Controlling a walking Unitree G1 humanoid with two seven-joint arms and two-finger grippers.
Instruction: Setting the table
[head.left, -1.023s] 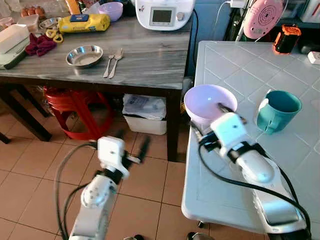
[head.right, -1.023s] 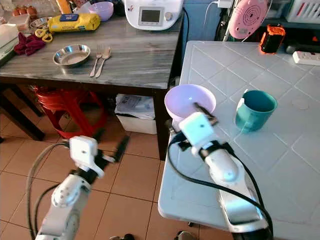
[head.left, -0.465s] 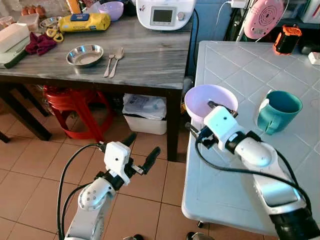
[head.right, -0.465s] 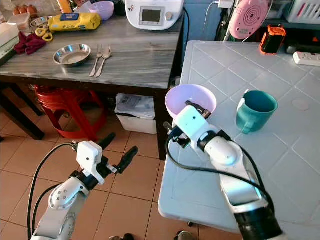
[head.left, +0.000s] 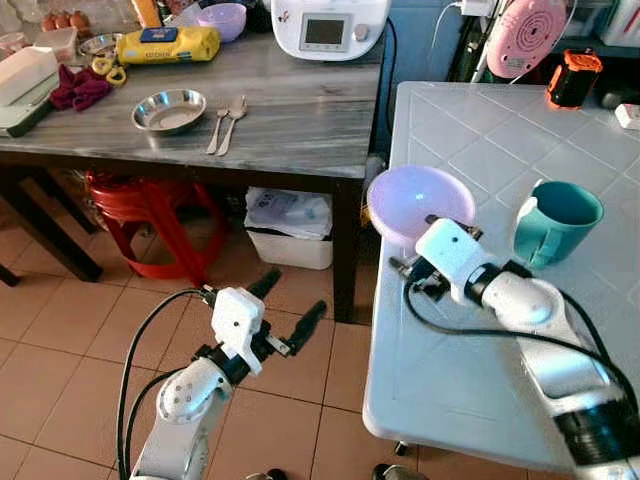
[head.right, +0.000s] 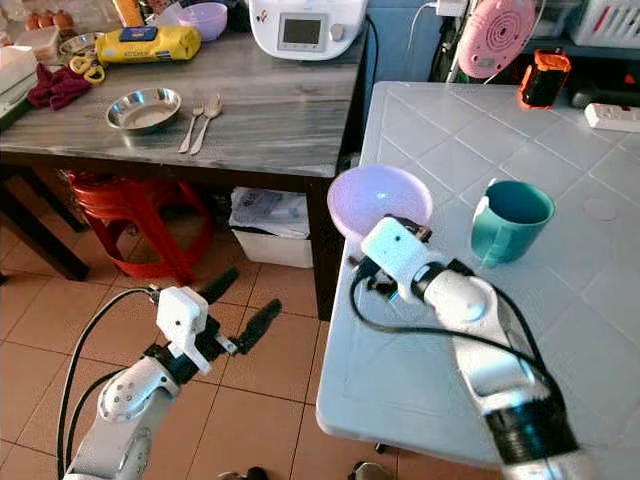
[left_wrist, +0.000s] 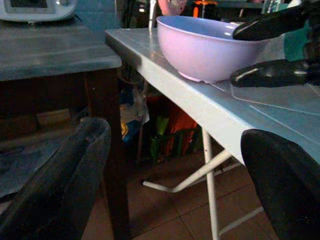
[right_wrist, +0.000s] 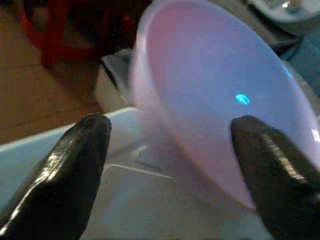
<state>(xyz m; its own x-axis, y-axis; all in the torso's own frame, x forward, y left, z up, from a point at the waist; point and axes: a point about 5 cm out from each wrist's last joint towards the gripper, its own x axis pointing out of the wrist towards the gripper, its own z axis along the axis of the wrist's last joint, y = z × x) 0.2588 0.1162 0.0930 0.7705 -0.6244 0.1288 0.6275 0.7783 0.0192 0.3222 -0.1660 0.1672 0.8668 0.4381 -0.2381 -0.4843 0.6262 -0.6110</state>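
Lilac bowl (left_wrist: 205, 47) sits on white table (left_wrist: 210, 107).

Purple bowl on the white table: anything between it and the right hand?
Nothing visible. The right hand is at the purple bowl, fingers straddling its near rim, one inside, one outside. The teal mug stands off to the side on the white table.

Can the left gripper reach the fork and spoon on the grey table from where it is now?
Probably not yet: the left gripper hangs over the floor, in front of the grey table, and the fork and spoon lie farther back on it.
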